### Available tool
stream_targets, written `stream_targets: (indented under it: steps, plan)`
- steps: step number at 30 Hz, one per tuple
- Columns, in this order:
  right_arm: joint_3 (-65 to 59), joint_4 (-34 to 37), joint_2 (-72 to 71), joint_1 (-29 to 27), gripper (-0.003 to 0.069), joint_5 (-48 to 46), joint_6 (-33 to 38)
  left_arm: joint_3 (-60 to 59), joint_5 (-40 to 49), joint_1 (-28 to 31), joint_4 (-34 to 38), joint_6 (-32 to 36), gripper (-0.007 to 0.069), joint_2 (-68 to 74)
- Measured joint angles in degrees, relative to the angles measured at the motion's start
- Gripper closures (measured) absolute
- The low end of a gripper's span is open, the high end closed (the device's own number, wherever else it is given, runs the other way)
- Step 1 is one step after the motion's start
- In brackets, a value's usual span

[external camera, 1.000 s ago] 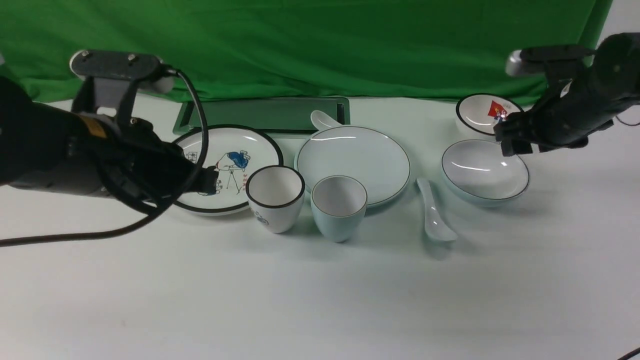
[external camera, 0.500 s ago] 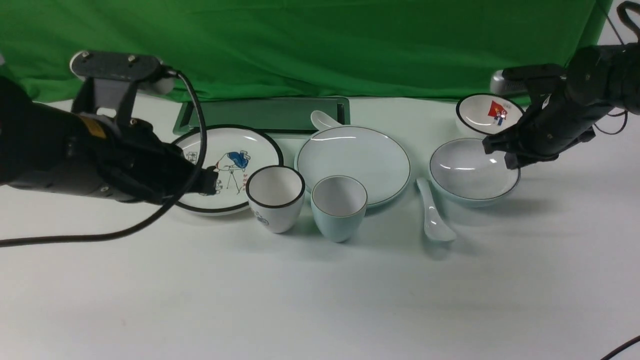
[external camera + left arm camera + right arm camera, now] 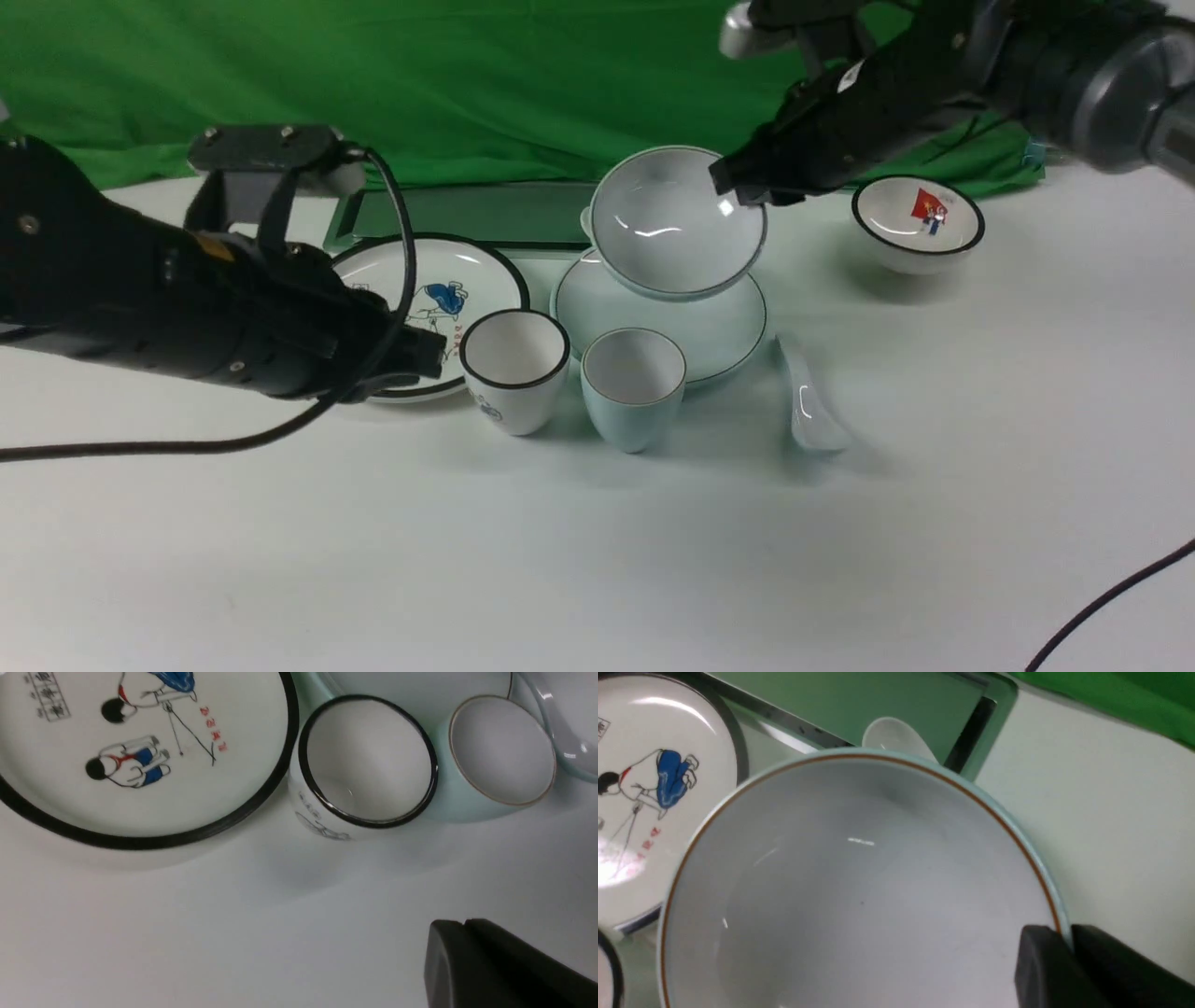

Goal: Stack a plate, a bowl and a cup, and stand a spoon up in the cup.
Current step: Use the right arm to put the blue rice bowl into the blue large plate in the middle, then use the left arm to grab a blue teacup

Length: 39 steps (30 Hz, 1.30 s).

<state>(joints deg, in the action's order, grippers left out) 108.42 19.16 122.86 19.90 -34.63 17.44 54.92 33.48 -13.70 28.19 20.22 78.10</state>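
While pinching the bowl [image 3: 667,224] at its rim with the right tool [image 3: 742,187], holds it clear of the bench [image 3: 597,560], tilted, over the far half of the plate [image 3: 724,331]. Hangs the left tool [image 3: 425,350] clenched on nothing, well above the bench, left of the black-rimmed cup [image 3: 513,369] and in front of the cartoon plate [image 3: 485,280]. Shows the cup [image 3: 633,387] upright at the plate's near edge, contact unclear, and the spoon [image 3: 810,406] flat on the bench just right of the plate.

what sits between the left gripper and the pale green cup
The white black-rimmed cup stands between the left gripper and the pale green cup, beside the latter; the front view shows it.
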Motion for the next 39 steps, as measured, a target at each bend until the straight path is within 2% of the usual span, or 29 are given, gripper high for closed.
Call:
stream_targets:
  steps: [7,9,12,15,18,21,24,28,33,36,39]
  plan:
    - [2.5,-0.4,6.4,0.0,0.0587,0.4,-1.2,1.4,2.4,0.0,3.7,1.0,0.0653,0.7]
    - [2.5,-0.4,7.1,0.0,0.0586,-0.4,-1.2,4.7,3.7,-0.7,6.8,2.1,0.0649,2.8]
    - [2.6,-0.4,7.1,0.0,0.0573,-0.9,-1.3,8.8,5.3,-2.3,6.8,2.5,0.0635,5.9]
    - [2.7,-0.4,7.1,0.0,0.0507,-1.2,-1.3,17.0,8.9,-6.4,2.9,0.6,0.0589,12.4]
    - [3.0,-1.5,7.0,0.0,0.0403,-2.1,-1.3,24.8,11.6,-10.4,-4.7,-3.5,0.0507,18.5]
    - [3.1,-3.2,6.4,0.0,0.0332,-3.4,-1.5,31.2,13.7,-13.1,-12.2,-5.8,0.0410,23.7]
    - [3.1,-3.9,4.3,-0.9,0.0302,-6.7,-1.4,37.2,14.3,-14.6,-19.3,-8.9,0.0305,29.3]
    - [3.1,-4.3,1.2,-3.4,0.0298,-11.7,-1.4,41.9,14.3,-14.8,-22.9,-9.7,0.0257,35.4]
    - [3.1,-4.7,-1.1,-5.7,0.0298,-18.3,-1.3,44.7,14.2,-14.8,-23.9,-7.8,0.0293,40.6]
    - [3.1,-4.7,-1.4,-6.0,0.0298,-20.5,-1.3,44.7,13.7,-14.8,-23.9,-6.0,0.0370,42.3]
    - [3.1,-4.7,-1.4,-6.0,0.0298,-21.0,-1.3,44.7,13.3,-14.8,-23.0,-4.3,0.0489,43.1]
